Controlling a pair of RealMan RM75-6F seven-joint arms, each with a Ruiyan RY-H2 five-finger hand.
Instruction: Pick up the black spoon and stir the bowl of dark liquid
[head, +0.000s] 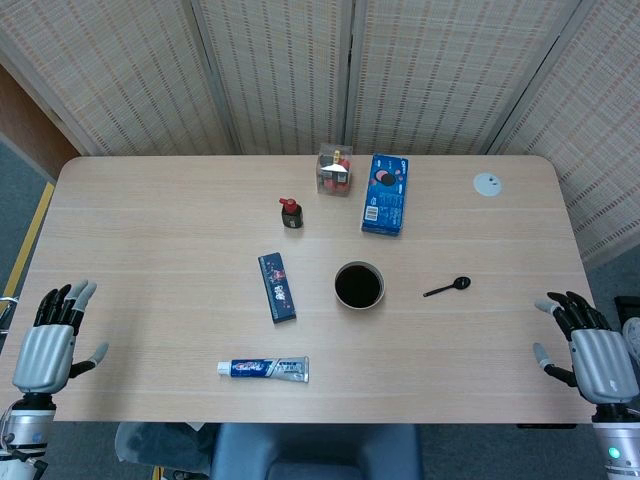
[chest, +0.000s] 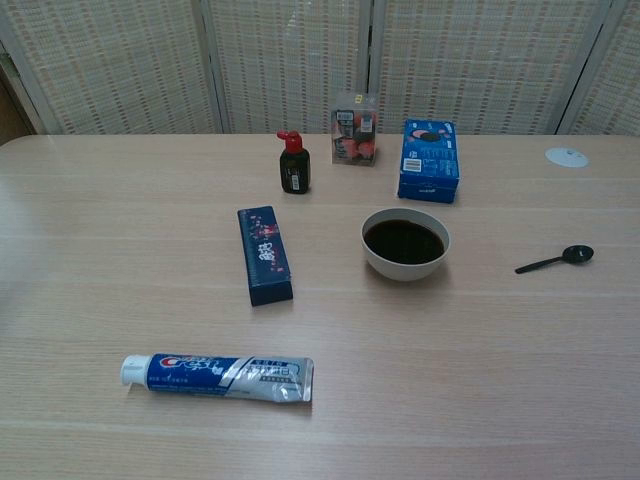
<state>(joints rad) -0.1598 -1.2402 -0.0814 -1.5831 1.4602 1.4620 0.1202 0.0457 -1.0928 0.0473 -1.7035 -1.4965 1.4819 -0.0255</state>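
Observation:
A small black spoon (head: 448, 288) (chest: 556, 261) lies flat on the table, to the right of a pale bowl (head: 359, 286) (chest: 405, 244) filled with dark liquid. My right hand (head: 588, 355) hovers above the table's right front edge, fingers spread and empty, well to the right of the spoon. My left hand (head: 52, 337) hovers above the left front edge, fingers spread, holding nothing. Neither hand shows in the chest view.
A dark blue flat box (head: 277, 287) lies left of the bowl, a toothpaste tube (head: 264, 369) in front. Behind stand a red-capped bottle (head: 291, 213), a clear box (head: 336, 170) and a blue packet (head: 385, 193). A white disc (head: 488, 184) lies far right.

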